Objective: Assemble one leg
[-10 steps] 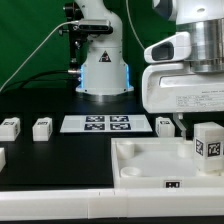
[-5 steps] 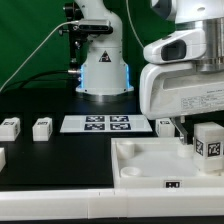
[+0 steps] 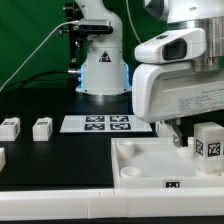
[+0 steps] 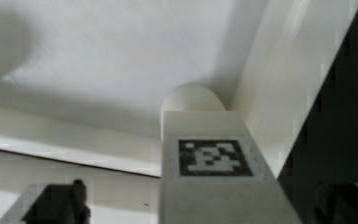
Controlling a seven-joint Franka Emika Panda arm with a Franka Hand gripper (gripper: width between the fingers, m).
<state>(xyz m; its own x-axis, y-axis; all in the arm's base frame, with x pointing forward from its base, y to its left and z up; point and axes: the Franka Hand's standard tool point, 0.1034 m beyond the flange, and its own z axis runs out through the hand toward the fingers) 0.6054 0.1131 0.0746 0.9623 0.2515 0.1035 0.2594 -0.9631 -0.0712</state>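
Note:
A white leg (image 3: 209,148) with a black-and-white tag stands upright at the near right corner of the white tabletop (image 3: 140,160). In the wrist view this leg (image 4: 211,150) rises from the tabletop's white floor (image 4: 105,70), tag facing the camera. My gripper (image 4: 202,205) is open: its two dark fingers (image 4: 55,205) stand either side of the leg with a gap on each side. In the exterior view the gripper (image 3: 180,138) hangs just to the left of that leg, under the large white hand.
Two more legs (image 3: 9,127) (image 3: 42,127) lie on the black table at the exterior view's left, and a third shows at the left edge (image 3: 2,158). The marker board (image 3: 95,123) lies behind the tabletop. A second robot's base (image 3: 103,70) stands at the back.
The hand has shifted toward the exterior view's left and looms larger, now covering the leg that showed behind it. The legs and tabletop have not moved.

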